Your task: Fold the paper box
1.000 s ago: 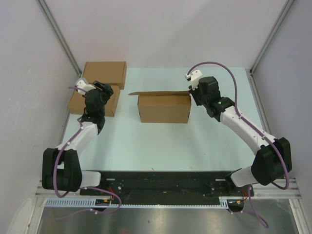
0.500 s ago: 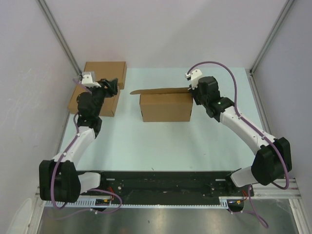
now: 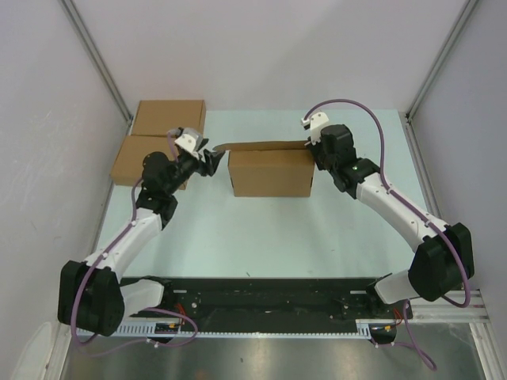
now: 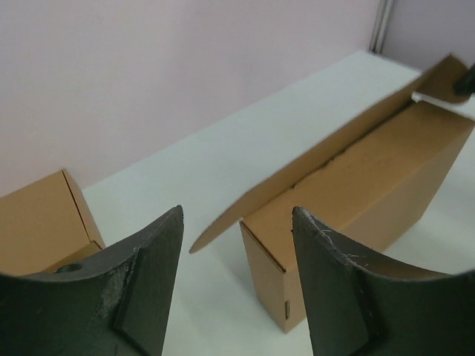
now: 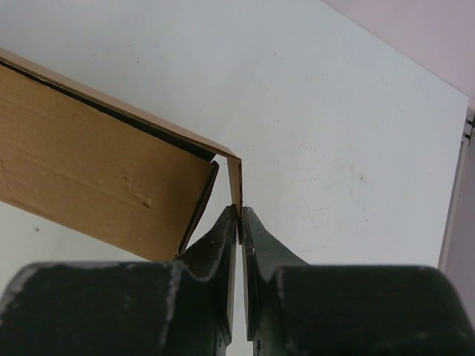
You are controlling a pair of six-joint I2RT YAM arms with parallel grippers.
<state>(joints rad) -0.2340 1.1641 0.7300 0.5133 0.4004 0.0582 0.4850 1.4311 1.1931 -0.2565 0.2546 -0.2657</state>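
Lighting: bright, even and diffuse from above in all views; no glare. Shadows: a faint, soft band on the table [image 4: 215, 141] beside the paper box [image 4: 356, 185], ahead of the left gripper [image 4: 236, 215]. Focus: fingers [image 4: 349, 297] nearest the lens slightly soft; box sharp.

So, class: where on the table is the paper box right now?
In the top view the paper box stands mid-table, its raised flap pinched by the right fingers; two flat boxes lie to its left.
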